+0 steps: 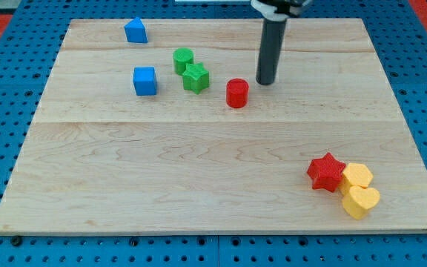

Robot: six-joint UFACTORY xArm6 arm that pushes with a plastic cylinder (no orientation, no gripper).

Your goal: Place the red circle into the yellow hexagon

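The red circle (pixel 236 93) is a short red cylinder standing a little above the board's middle. The yellow hexagon (pixel 357 176) lies near the view's bottom right, touching a red star (pixel 326 172) on its left and a yellow heart-like block (pixel 361 201) just below it. My tip (pixel 265 81) is the lower end of the dark rod, resting on the board just to the right of the red circle and slightly above it, with a small gap between them.
A green cylinder (pixel 183 60) and a green star-like block (pixel 196 77) sit together left of the red circle. A blue cube (pixel 144 81) lies further left. A blue triangular block (pixel 135 30) is near the top left. The wooden board (pixel 213 163) lies on blue pegboard.
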